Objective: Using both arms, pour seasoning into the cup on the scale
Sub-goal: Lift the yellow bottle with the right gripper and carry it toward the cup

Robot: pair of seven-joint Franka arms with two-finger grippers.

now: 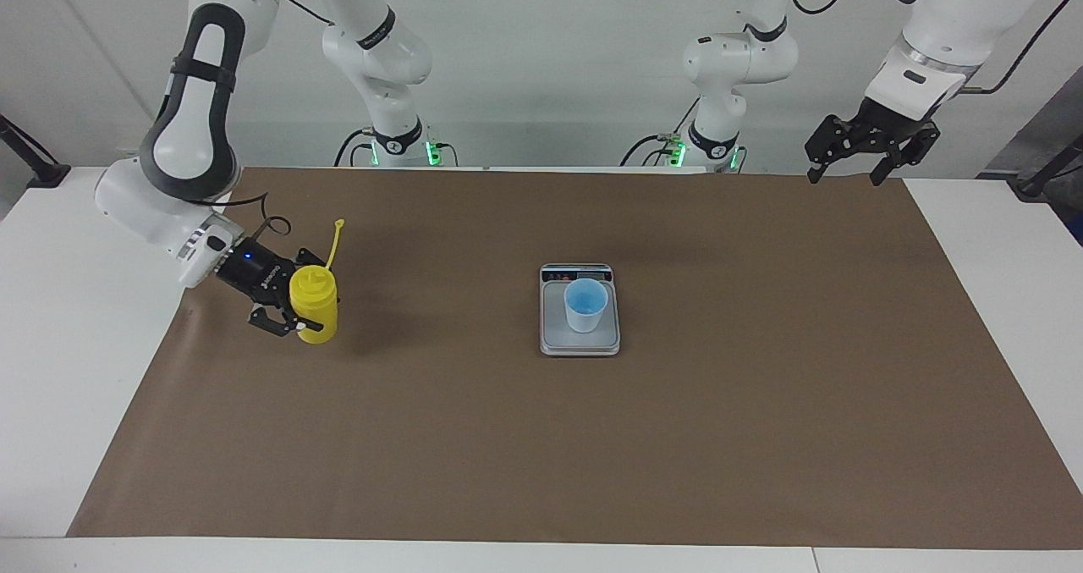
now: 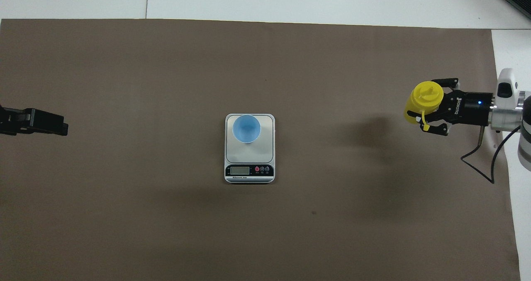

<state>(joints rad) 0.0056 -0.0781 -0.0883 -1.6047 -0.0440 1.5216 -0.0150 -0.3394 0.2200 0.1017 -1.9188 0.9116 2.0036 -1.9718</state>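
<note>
Right end effector (image 1: 298, 312) grips upright yellow seasoning bottle (image 1: 315, 306), tether raised.

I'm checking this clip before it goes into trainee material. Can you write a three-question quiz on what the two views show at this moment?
1. True or false: the blue cup stands on the scale.
2. What is the right gripper doing? A) hanging open above the cup B) shut on the yellow bottle C) resting on the scale's display
3. Where is the left gripper, and is it holding anything?

Key
1. True; the cup sits on the weighing plate, on the part away from the display strip.
2. B; it grips the upright bottle from the side, at the right arm's end of the brown mat.
3. Raised over the left arm's end of the table, open and empty, waiting.
</note>
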